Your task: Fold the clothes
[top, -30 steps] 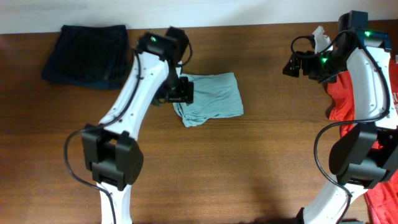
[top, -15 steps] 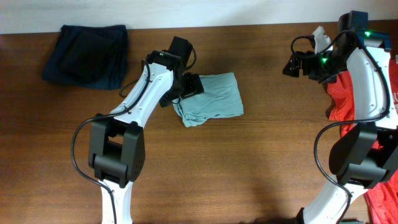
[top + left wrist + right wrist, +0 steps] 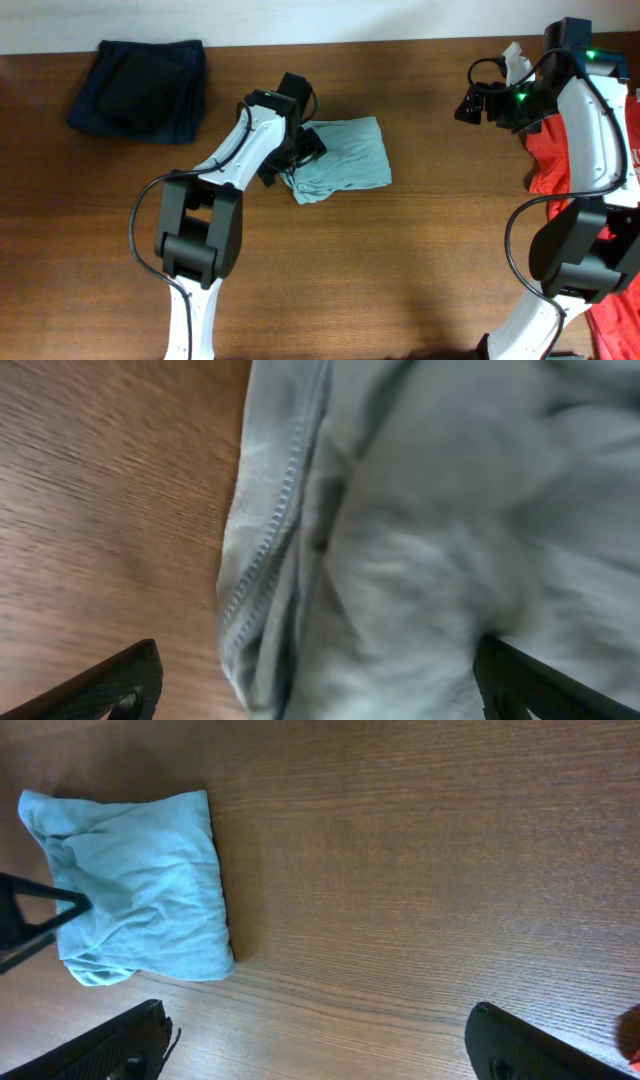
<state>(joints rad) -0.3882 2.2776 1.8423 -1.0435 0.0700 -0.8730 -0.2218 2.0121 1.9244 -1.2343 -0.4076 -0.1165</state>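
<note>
Table (image 3: 420,260): brown wood, fine straight grain, smooth with a low sheen
Grey-teal T-shirt (image 3: 345,158), centre: soft knit cloth, matt, rumpled; close up in the left wrist view, a faint fuzz on the surface; hem (image 3: 262,560) double-stitched, slightly puckered
Dark garment (image 3: 140,88), ten o'clock: navy cloth, matt, soft folds
Red garment (image 3: 545,160), three o'clock: cloth, matt, crumpled
Left arm (image 3: 240,148) and right arm (image 3: 590,110): white shells of smooth glossy plastic; joints black, matt

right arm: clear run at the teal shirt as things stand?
Probably yes. Only bare table lies between the open right claw and the teal shirt. The left claw sits open over the shirt's left edge, so only the right side looks free.
</note>
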